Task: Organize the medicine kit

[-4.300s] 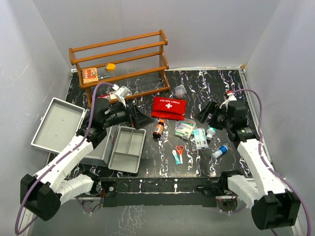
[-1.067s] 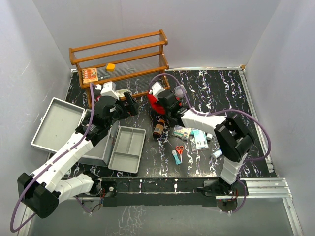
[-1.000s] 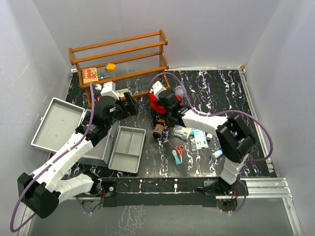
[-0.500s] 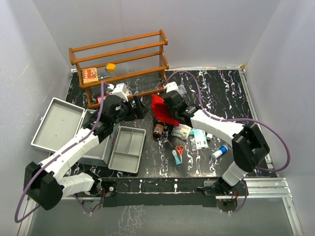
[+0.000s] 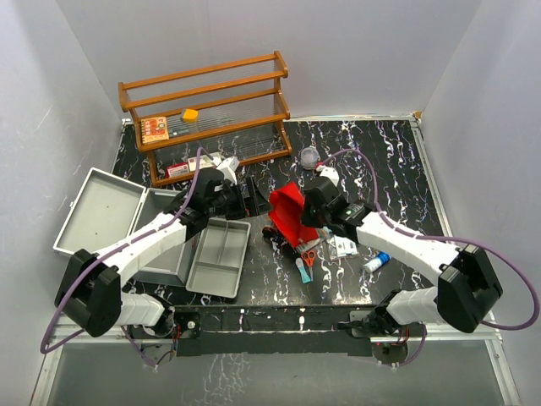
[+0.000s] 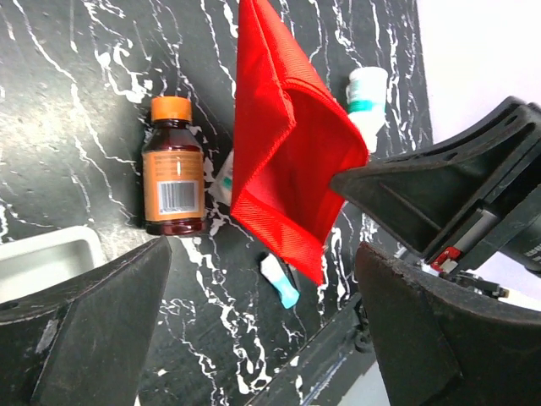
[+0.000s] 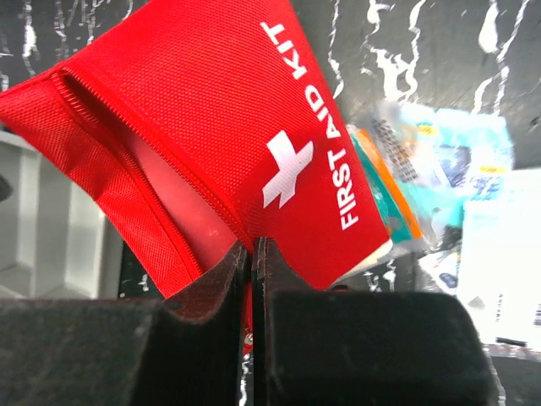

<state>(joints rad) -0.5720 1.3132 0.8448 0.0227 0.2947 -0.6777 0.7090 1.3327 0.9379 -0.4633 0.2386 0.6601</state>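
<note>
Pouch handling is the step in hand, as I judge it. The right gripper (image 7: pixel 252 254) has its jaws pressed together on one lip of the red first-aid pouch (image 7: pixel 211 127), just at the zipper, and the pouch hangs above the tabletop (image 5: pixel 372 161) with its mouth gaping. The left gripper (image 6: pixel 264 249) faces it from the side with the jaws spread wide and nothing between them.

The medicine kit (image 5: pixel 165 258) stands at the left of the tabletop with its lid thrown back. Its grey tray (image 5: pixel 203 279) lies out of the case, just beside it, and it looks empty.

To do this step well, the left jaws should probably close on the free lip opposite to the right grip, not on the folded middle of the cloth. Then the mouth stays open and the two arms do not pull against each other. The fabric is soft and will sag, so a pinch deep on the zipper seam seems safer than one on the very edge.

One care more — the amber bottle (image 6: pixel 173 173) lies on its side directly below the left gripper, and loose sachets (image 7: pixel 439 161) lie under the pouch. A low approach could push them. If the pouch must go into the kit, I would lift it clear first and carry it over the tray wall, not drag it.
</note>
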